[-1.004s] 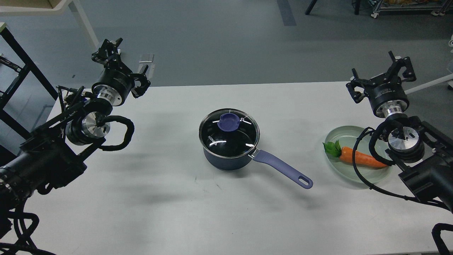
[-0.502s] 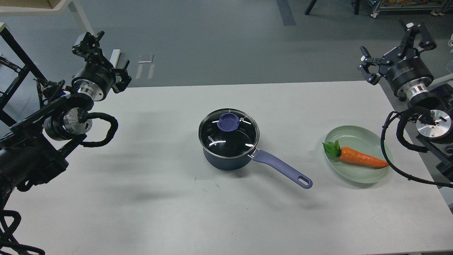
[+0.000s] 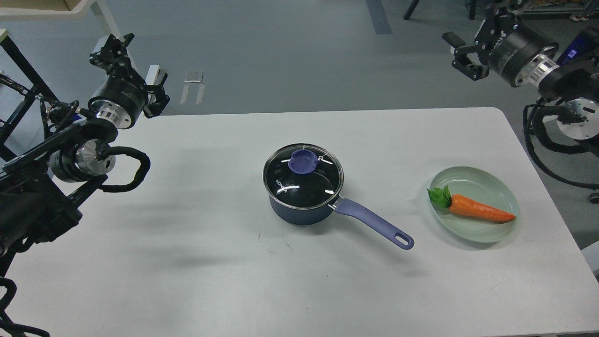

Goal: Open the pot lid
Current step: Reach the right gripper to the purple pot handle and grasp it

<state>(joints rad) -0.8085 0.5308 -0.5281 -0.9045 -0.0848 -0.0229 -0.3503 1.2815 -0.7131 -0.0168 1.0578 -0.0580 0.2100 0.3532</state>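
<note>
Now right gripper (image 3: 461, 51) raised higher, fingers spread, left gripper (image 3: 128, 70) fingers spread, lid (image 3: 303, 175) unmoved on pot (image 3: 299, 213)

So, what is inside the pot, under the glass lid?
Through the glass lid the pot looks dark, and only light reflections show; no food is visible inside. The purple knob hides a small part of the inside, so I cannot be fully sure.

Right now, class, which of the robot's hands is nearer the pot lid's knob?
Left. The left hand is up-left of the knob, at the table's far-left corner; the right hand is farther, beyond the far-right edge.
</note>
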